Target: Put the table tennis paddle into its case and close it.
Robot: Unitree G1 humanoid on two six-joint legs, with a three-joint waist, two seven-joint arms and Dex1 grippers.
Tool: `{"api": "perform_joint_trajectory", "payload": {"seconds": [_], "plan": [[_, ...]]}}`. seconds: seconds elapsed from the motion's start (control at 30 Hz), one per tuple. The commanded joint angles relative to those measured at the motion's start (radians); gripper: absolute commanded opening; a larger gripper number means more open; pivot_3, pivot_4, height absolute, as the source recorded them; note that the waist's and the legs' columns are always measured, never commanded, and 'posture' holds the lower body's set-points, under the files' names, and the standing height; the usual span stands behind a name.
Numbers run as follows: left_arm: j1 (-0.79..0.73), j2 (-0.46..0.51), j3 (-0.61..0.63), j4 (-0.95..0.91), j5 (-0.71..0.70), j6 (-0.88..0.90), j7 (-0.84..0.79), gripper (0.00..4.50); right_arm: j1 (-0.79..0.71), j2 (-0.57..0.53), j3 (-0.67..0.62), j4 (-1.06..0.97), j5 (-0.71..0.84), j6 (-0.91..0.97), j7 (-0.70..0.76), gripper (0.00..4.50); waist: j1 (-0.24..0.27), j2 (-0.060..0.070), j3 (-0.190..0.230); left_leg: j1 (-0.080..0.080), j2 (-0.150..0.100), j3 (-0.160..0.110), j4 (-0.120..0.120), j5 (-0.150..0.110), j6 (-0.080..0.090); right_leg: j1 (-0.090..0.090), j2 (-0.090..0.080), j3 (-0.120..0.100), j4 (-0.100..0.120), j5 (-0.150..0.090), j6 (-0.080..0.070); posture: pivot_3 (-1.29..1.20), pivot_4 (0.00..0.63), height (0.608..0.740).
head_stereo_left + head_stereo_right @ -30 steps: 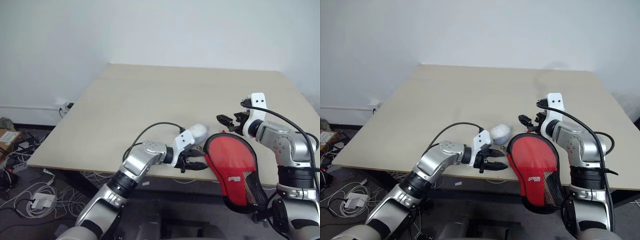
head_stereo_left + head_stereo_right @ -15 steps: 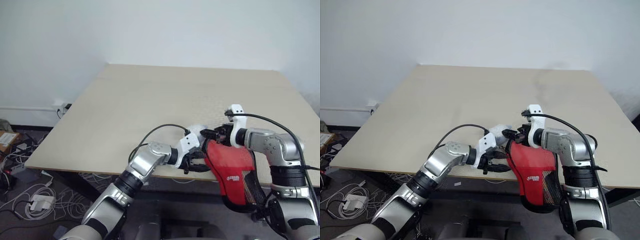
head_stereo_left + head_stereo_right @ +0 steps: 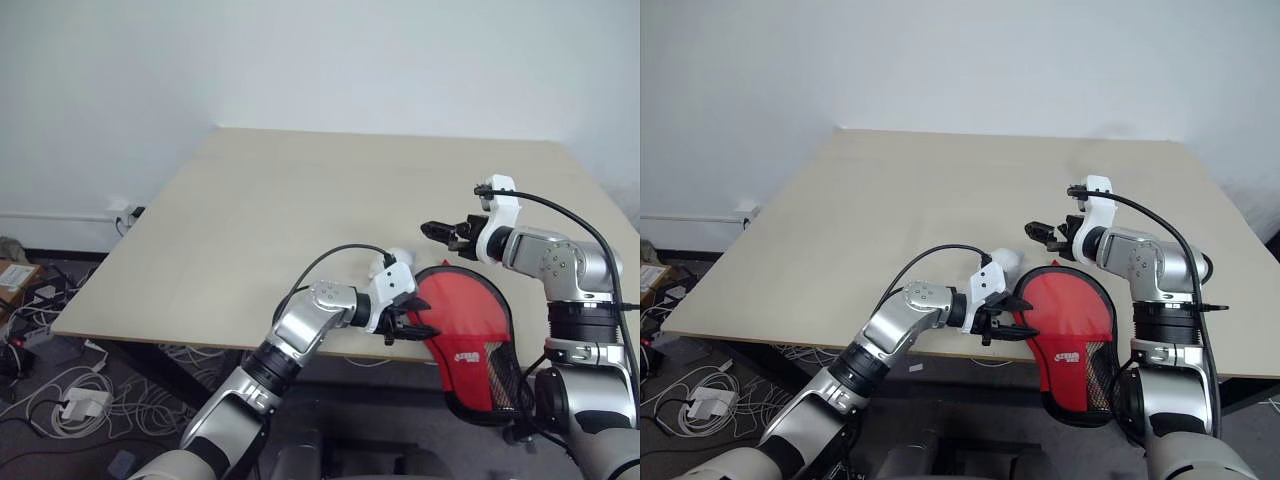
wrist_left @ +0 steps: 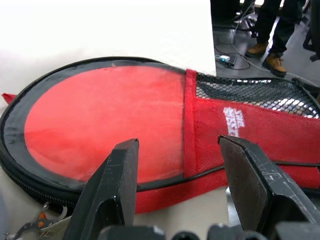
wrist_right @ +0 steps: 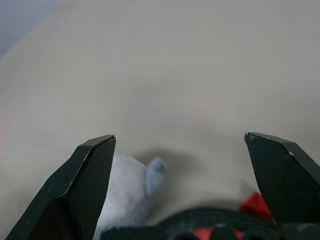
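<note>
The red case (image 3: 465, 322) lies at the table's front edge, its narrow end with the black mesh patch (image 3: 503, 372) hanging over the edge. In the left wrist view its round half (image 4: 100, 122) shows a smooth red face inside a black zip rim. Whether that is the table tennis paddle I cannot tell. My left gripper (image 3: 415, 326) stands open at the case's left rim, the case just beyond its fingertips (image 4: 125, 150). My right gripper (image 3: 437, 232) hovers open above the table behind the case, holding nothing.
A pale rounded object (image 3: 400, 258) rests on the table (image 3: 300, 200) behind my left wrist, also under the right gripper's fingers (image 5: 127, 185). The zip pull (image 4: 37, 222) lies by the case rim. Cables litter the floor (image 3: 60, 400) at left. People's feet (image 4: 275, 50) stand beyond the table.
The right gripper went down to the case's top rim, then drew back up and to the right, still open. The left gripper moved right to the case's rim.
</note>
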Motion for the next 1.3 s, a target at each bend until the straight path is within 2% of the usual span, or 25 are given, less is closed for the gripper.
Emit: {"api": "perform_joint_trajectory", "payload": {"seconds": [0.03, 0.2, 0.33, 0.57, 0.67, 0.9, 1.17, 1.3], "plan": [[-0.054, 0.019, 0.075, -0.030, -0.021, -0.019, -0.006, 2.65, 0.107, -0.065, 0.016, -0.154, 0.047, 0.048, 0.071, 4.47, 0.003, 0.000, 0.000, 0.000, 0.000, 0.000, 0.000, 0.000, 0.000, 0.000, 0.000, 0.000, 0.000, 0.000, 0.000, 0.00, 0.000, 0.715], [-0.180, 0.067, 0.186, 0.049, -0.028, -0.062, 0.007, 2.65, 0.300, -0.090, 0.064, -0.295, 0.019, 0.012, 0.059, 4.47, -0.002, 0.000, 0.000, 0.000, 0.000, -0.001, 0.000, -0.003, 0.005, 0.000, 0.000, 0.000, 0.000, 0.000, 0.000, 0.00, 0.000, 0.715], [-0.268, 0.083, 0.232, 0.156, -0.008, -0.121, -0.003, 2.65, 0.334, -0.047, 0.059, -0.296, -0.002, -0.026, 0.004, 4.47, -0.002, 0.000, 0.000, 0.001, 0.001, -0.001, 0.000, -0.003, 0.005, 0.000, 0.001, 0.000, 0.000, 0.000, 0.000, 0.00, 0.000, 0.715], [-0.379, 0.073, 0.225, 0.447, 0.074, -0.255, 0.030, 2.65, 0.414, -0.050, 0.150, -0.323, -0.079, -0.111, -0.012, 4.47, 0.001, -0.003, 0.000, 0.001, 0.000, -0.001, 0.001, -0.001, 0.001, 0.002, 0.001, -0.001, -0.001, 0.000, 0.000, 0.00, 0.000, 0.715], [-0.397, 0.062, 0.216, 0.556, 0.111, -0.289, 0.045, 2.65, 0.441, -0.057, 0.176, -0.335, -0.103, -0.139, -0.005, 3.91, 0.001, -0.004, 0.000, 0.000, 0.000, -0.001, 0.001, -0.001, 0.002, 0.002, 0.001, -0.001, -0.001, 0.000, 0.000, 0.00, 0.000, 0.715], [-0.384, 0.047, 0.201, 0.612, 0.145, -0.310, -0.024, 2.65, 0.438, -0.050, 0.182, -0.300, -0.137, -0.170, -0.001, 1.44, 0.000, -0.005, 0.000, 0.000, 0.000, -0.001, 0.001, -0.001, 0.002, 0.001, 0.001, -0.001, -0.001, 0.000, 0.000, 0.00, 0.000, 0.715], [-0.374, 0.024, 0.206, 0.658, 0.146, -0.242, -0.120, 2.65, 0.417, -0.038, 0.188, -0.264, -0.156, -0.160, -0.013, 1.44, -0.001, -0.006, 0.000, 0.001, 0.001, -0.001, 0.001, -0.003, 0.004, 0.001, 0.001, -0.001, -0.001, 0.000, 0.000, 0.00, 0.000, 0.715], [-0.395, 0.001, 0.218, 0.721, 0.149, -0.172, -0.117, 2.65, 0.415, -0.035, 0.183, -0.268, -0.158, -0.155, -0.013, 1.44, -0.001, -0.007, 0.000, 0.001, 0.001, -0.001, 0.001, -0.003, 0.005, 0.002, 0.001, -0.001, -0.001, 0.000, 0.000, 0.00, 0.000, 0.715]]}}
